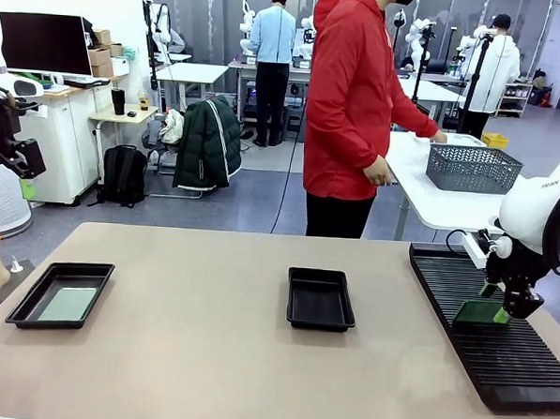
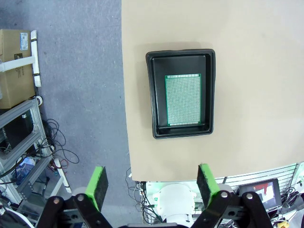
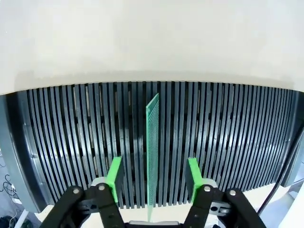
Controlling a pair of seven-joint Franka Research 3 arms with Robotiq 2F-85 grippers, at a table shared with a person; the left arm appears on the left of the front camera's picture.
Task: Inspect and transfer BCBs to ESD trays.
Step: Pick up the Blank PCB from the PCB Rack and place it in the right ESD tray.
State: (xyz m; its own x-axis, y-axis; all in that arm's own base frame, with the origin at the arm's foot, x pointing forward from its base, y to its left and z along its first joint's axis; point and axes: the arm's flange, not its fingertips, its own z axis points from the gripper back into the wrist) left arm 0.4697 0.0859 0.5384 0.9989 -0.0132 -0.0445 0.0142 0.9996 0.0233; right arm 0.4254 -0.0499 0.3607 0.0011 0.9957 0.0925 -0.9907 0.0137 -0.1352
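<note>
One BCB (image 3: 152, 142) stands on edge in a slot of the black ribbed rack (image 3: 228, 142). My right gripper (image 3: 153, 178) straddles it, with a gap between each green pad and the board. From the front, this gripper (image 1: 502, 313) is low over the rack (image 1: 497, 362), at the green board (image 1: 477, 315). Another BCB (image 2: 183, 99) lies flat in an ESD tray (image 2: 180, 53) at the table's left; the tray (image 1: 31, 302) and board (image 1: 66, 303) also show from the front. My left gripper (image 2: 152, 183) hangs open high above it. A second ESD tray (image 1: 319, 317) sits mid-table with nothing in it.
A person in a red hoodie (image 1: 356, 101) stands beyond the far edge, turned toward a side table with a grey mesh basket (image 1: 472, 169). The table edge (image 2: 127, 142) runs close beside the left tray. Bare tabletop lies between the trays.
</note>
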